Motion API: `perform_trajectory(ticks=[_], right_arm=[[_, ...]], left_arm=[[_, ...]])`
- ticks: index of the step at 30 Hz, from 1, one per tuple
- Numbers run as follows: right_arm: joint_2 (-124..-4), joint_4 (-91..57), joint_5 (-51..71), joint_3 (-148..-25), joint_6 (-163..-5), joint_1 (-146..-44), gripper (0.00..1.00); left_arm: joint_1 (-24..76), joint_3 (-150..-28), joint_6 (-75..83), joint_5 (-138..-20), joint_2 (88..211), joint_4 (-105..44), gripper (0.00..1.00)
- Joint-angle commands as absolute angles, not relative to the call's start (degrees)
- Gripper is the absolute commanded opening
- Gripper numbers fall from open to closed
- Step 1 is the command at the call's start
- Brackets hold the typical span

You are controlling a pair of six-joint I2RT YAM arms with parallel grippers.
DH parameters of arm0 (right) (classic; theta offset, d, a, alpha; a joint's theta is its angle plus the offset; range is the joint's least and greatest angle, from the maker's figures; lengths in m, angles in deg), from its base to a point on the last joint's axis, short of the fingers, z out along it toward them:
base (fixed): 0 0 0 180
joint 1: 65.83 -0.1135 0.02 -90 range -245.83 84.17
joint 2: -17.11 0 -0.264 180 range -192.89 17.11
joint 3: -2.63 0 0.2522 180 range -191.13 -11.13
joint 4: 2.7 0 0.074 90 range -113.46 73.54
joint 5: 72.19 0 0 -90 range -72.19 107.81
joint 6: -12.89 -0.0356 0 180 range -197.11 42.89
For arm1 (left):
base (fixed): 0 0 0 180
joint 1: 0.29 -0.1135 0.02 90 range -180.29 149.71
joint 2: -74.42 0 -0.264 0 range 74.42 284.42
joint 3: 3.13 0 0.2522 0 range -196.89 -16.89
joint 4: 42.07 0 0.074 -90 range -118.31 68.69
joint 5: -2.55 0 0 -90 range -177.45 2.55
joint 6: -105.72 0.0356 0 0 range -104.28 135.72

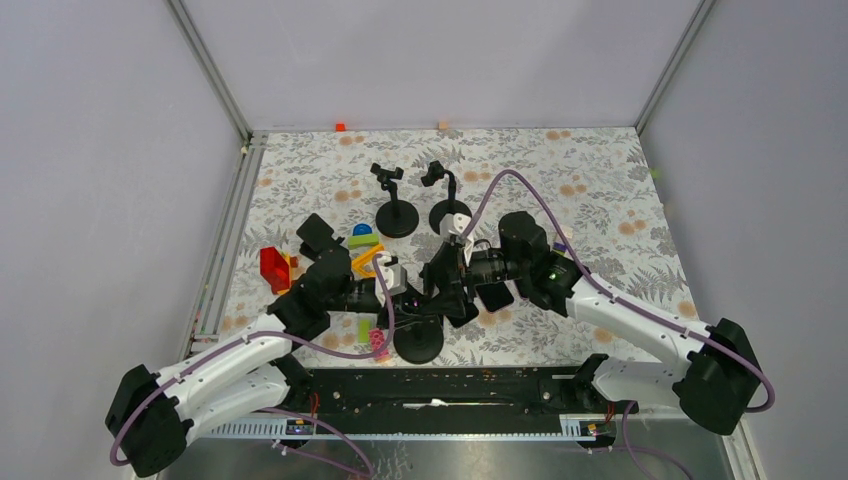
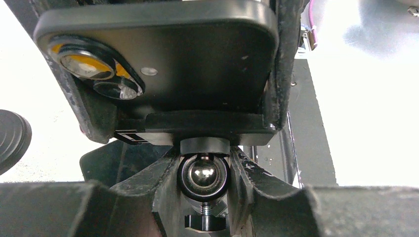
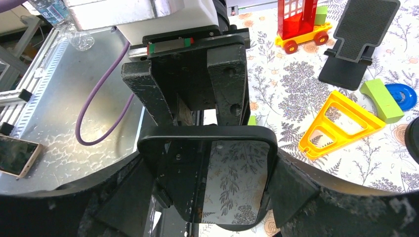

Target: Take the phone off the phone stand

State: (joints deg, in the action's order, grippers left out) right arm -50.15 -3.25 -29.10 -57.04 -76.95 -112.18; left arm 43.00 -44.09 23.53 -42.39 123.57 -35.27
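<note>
Closest in, the left gripper point(image 2: 203, 170) has its fingers point(image 2: 163, 182) partly closed and pressed against either side of the shiny ball joint point(image 2: 203, 175) of the phone stand point(image 2: 197, 123). Just above that, the phone point(image 2: 188, 54) sits in the stand's black clamp, its back and two camera lenses facing the left wrist. From the other side, the right gripper point(image 3: 215, 173) straddles the phone with its fingers point(image 3: 291, 190) spread wide. They lie right at the phone's two long edges, but I cannot tell whether they press on it. The stand's round base rests on the flowered surface point(image 1: 600, 200) near the arms. A yellow triangle point(image 3: 341, 123), a green block point(image 3: 380, 98) and a red toy bus point(image 3: 299, 22) lie off to the side.
</note>
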Motion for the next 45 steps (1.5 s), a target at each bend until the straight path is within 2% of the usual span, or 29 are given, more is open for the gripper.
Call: perform_trajectory(ticks=[1, 4, 6, 11, 24, 28, 40, 45], right_arm=[[-46.92, -3.46, -23.71, -56.75, -72.84, -111.62, 0.47], [-46.13, -4.9, -21.2, -56.35, -69.45, -111.54, 0.17], [-46.13, -4.9, -19.16, -56.09, -68.06, -111.54, 0.09], [-50.02, -5.0, -15.03, -57.77, -64.77, -110.56, 0.0], [-62.49, -2.56, -18.96, -66.34, -59.67, -103.22, 0.0], [-64.24, -5.75, -20.83, -68.22, -56.9, -101.8, 0.0], [-58.9, -17.73, -32.34, -67.99, -50.25, -101.03, 0.0], [-56.17, -8.56, -34.65, -65.32, -56.54, -100.49, 0.0]], left_arm=[[43.39, -47.72, 24.58, -38.19, 123.5, -39.82, 0.0], [43.38, -47.89, 24.92, -36.18, 123.88, -39.6, 0.0], [43.43, -48.06, 25.2, -34.36, 124.08, -39.44, 0.0], [44.15, -49.04, 26.65, -31.24, 124.4, -37.04, 0.0], [48.95, -50.76, 30.72, -24.87, 125.99, -30.92, 0.0], [49.98, -50.93, 31.6, -23.82, 125.86, -29.36, 0.0], [50.52, -51.19, 32.51, -22.11, 125.99, -28.4, 0.0], [50.62, -51.2, 32.57, -22.17, 126.34, -28.4, 0.0]])
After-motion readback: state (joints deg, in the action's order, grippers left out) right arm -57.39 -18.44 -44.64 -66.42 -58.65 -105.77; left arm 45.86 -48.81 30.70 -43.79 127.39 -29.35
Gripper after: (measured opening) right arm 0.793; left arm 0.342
